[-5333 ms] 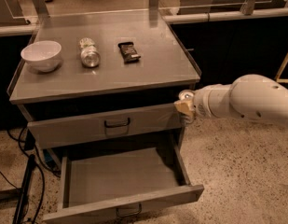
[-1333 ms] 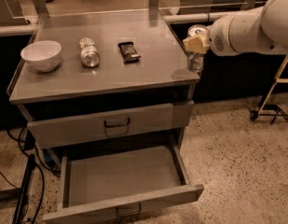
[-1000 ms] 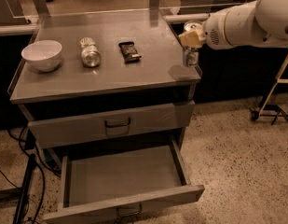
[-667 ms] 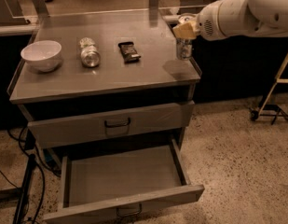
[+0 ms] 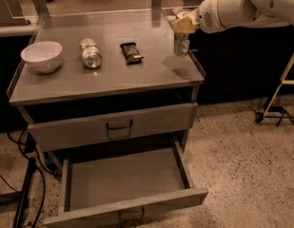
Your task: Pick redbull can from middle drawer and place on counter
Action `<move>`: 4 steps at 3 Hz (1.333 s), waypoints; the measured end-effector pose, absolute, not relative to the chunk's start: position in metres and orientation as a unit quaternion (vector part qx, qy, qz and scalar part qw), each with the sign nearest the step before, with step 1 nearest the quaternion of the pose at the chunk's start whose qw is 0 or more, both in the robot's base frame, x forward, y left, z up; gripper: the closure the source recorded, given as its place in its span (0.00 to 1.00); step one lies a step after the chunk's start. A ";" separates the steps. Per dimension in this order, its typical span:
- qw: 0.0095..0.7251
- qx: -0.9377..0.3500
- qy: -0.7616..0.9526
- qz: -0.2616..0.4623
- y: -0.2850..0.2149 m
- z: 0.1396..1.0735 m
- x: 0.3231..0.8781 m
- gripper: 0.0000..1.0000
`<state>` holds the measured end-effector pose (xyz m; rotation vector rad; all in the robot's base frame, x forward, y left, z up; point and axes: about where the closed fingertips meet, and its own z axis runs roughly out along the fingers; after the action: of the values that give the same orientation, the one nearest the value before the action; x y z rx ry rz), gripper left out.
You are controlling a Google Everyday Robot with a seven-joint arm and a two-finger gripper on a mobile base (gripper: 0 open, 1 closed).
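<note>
At rear-right of counter [image 5: 113, 75], gripper [image 5: 182, 30] is seen clamped on top of redbull can [image 5: 181, 44]. Can is held upright, body hanging below the fingers [image 5: 184, 23]. Base looks at or just above the steel surface; contact vs. small gap can't be told. Can sits close to counter's right edge, well apart from bowl [image 5: 42, 56], fat can [image 5: 91, 54] lying on its side, and snack bar [image 5: 132, 52], all further left. Lower down, middle drawer [image 5: 125, 179] stands pulled out, floor bare; upper drawer [image 5: 113, 127] is shut.

Step in hand (judged): set-down, last part of task. Notes for doing it well:
- Can to be lowered straight down, axis kept vertical, until base is fully seated.
- Spot is near the edge. A placement slightly more inboard (leftward) would be safer, since a slim can is tippy and a knock at release could send it off.
- Grip to be released only once weight is taken by counter; early opening = drop + likely topple.
- Withdrawal to be made straight up, so pads aren't dragged across can top.
- Steel is smooth, so can may slide if nudged; approx. zero lateral force wanted.
</note>
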<state>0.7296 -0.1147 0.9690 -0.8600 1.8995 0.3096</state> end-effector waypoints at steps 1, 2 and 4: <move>0.482 -0.369 0.780 0.151 -0.106 0.964 0.739 1.00; 0.464 -0.392 0.774 0.179 -0.091 0.952 0.750 1.00; 0.449 -0.401 0.772 0.203 -0.079 0.924 0.760 1.00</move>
<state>0.7604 -0.0791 0.9241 -0.9912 1.9101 0.5009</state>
